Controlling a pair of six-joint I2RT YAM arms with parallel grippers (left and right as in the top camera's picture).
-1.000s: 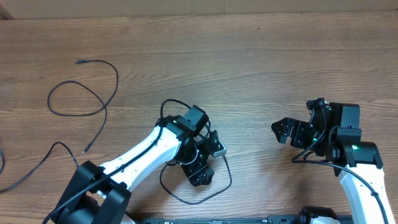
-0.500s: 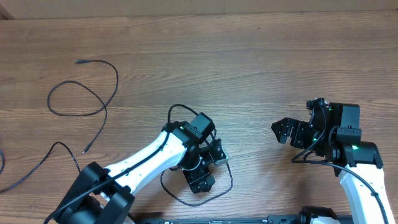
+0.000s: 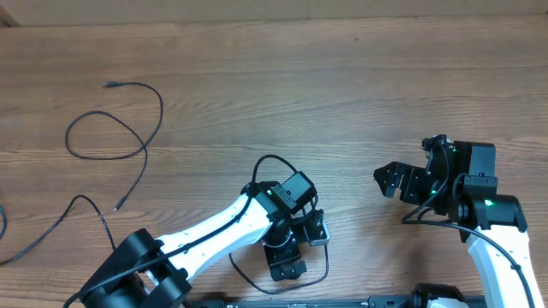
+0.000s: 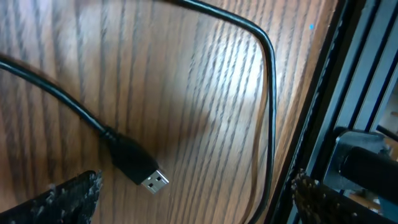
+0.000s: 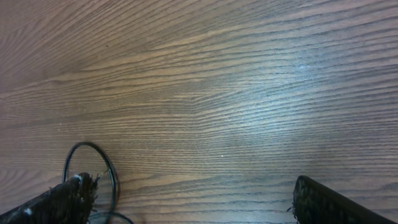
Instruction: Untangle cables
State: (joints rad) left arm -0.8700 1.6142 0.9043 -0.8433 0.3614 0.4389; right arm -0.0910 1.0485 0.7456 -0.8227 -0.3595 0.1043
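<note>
A thin black cable with a silvery USB plug [image 4: 142, 170] lies on the wood under my left gripper [image 4: 193, 202], which is open and empty just above the plug. This cable loops round to the table's front edge [image 4: 271, 99]. In the overhead view the left gripper [image 3: 300, 248] is low over this loop [image 3: 326, 270] near the front edge. A second cable [image 3: 144, 154] curls at the far left, and a third [image 3: 53, 231] lies at the left edge. My right gripper [image 3: 387, 181] is open and empty, over bare wood [image 5: 196, 205].
A black metal rail [image 4: 348, 74] runs along the table's front edge, close to my left gripper. A black wire loop [image 5: 93, 163] shows at the lower left of the right wrist view; I cannot tell whose it is.
My left arm has moved right and toward the front edge, over the cable loop. The right arm and the cables at the left have not moved.
</note>
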